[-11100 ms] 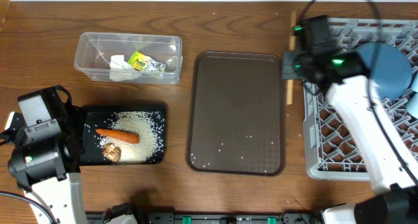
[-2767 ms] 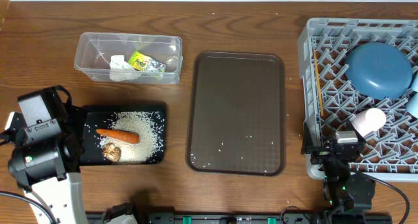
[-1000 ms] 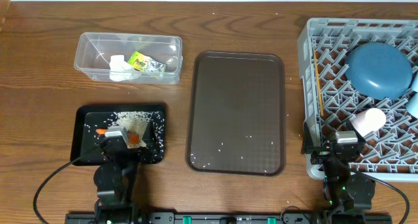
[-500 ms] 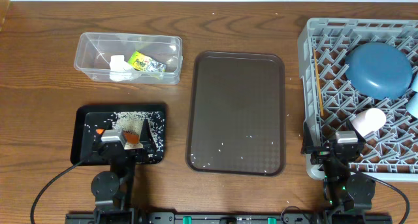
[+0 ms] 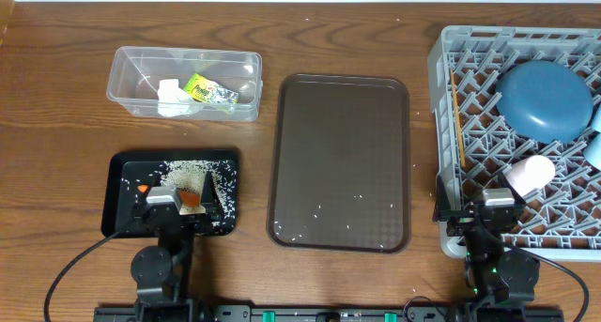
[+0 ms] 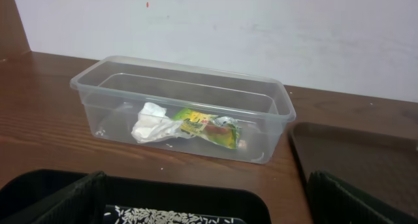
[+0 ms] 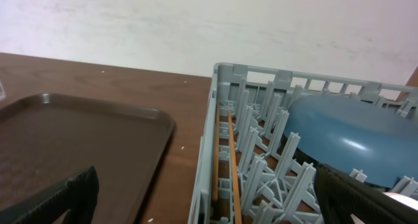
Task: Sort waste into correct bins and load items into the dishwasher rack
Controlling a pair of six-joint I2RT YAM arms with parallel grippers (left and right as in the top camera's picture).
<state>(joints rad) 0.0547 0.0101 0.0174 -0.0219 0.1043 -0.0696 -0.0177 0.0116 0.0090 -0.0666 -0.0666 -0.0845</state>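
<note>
The clear tub [image 5: 185, 83] holds the crumpled tissue [image 5: 171, 97] and the yellow-green wrapper [image 5: 210, 90]; the left wrist view shows this tub [image 6: 183, 106], tissue [image 6: 153, 123] and wrapper [image 6: 206, 126] too. White rice [image 5: 188, 170] and an end of the carrot [image 5: 143, 188] lie in the black tray [image 5: 122, 172]. My left gripper [image 5: 178, 200] hangs open over that tray, hiding part of the food. The grey rack [image 5: 441, 125] carries the dark-blue bowl [image 5: 545, 99], chopsticks [image 5: 457, 115] and a white cup [image 5: 529, 172]. My right gripper [image 5: 495, 205] stands open at the rack's near left corner, holding nothing.
The dark brown serving tray [image 5: 340, 162] lies between the bins and the rack, with a few rice grains on it. Pale crockery [image 5: 594, 148] shows at the rack's right edge. Both arms are folded low at the table's front edge.
The left arm has come from the table's left side to the front edge and settled slightly lower over the black tray. The right arm has not moved in the last second.
</note>
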